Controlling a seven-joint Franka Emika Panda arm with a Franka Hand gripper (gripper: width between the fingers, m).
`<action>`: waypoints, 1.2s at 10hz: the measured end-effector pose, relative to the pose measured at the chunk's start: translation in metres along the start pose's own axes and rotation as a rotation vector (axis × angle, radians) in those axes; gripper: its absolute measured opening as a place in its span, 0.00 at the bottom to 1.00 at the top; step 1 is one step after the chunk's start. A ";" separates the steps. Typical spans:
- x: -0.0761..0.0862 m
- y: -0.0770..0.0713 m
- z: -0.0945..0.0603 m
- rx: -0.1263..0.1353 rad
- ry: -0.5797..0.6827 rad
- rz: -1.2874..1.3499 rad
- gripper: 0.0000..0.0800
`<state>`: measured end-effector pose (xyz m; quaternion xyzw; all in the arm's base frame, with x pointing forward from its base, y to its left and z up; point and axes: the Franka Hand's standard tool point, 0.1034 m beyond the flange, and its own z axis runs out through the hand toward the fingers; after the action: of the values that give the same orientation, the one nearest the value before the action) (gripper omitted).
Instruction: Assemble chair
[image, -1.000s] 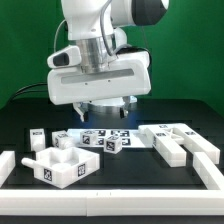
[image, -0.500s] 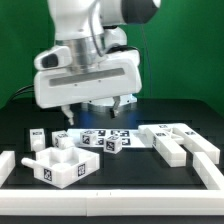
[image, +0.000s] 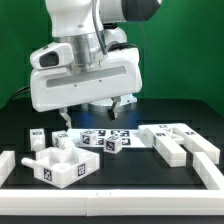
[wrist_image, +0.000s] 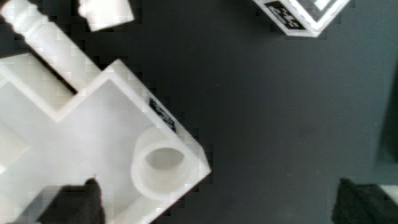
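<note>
The 2 fingers (image: 67, 116) hang spread wide apart above the black surface (image: 130, 178), with nothing held between them. In the wrist view their dark tips (wrist_image: 71, 205) stand on either side of mostly bare surface.

Below the fingers, and clear of them, lies a large notched white chair block (image: 60, 168). In the wrist view its corner, which has 1 round hole (wrist_image: 166, 160), is much nearer one fingertip than the other. A white ribbed peg (wrist_image: 54, 45) rests against the block's far edge.

Beyond the fingers, further out in the wrist view, sits a small white tagged piece (wrist_image: 299, 15).

In the exterior view a small tagged block (image: 37, 137) lies to the exterior view's left of the fingers. The marker board (image: 128, 133) lies behind them. More white chair bars (image: 180, 145) lie well off to the exterior view's right. Low white border rails (image: 110, 205) edge the surface, outermost.
</note>
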<state>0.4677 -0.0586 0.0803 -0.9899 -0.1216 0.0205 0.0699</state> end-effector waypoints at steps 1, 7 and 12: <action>0.007 0.019 0.002 0.016 -0.019 -0.078 0.81; 0.038 0.045 0.003 0.011 -0.035 -0.299 0.81; 0.042 0.096 0.031 0.020 -0.053 -0.475 0.81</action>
<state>0.5290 -0.1365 0.0353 -0.9319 -0.3525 0.0306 0.0796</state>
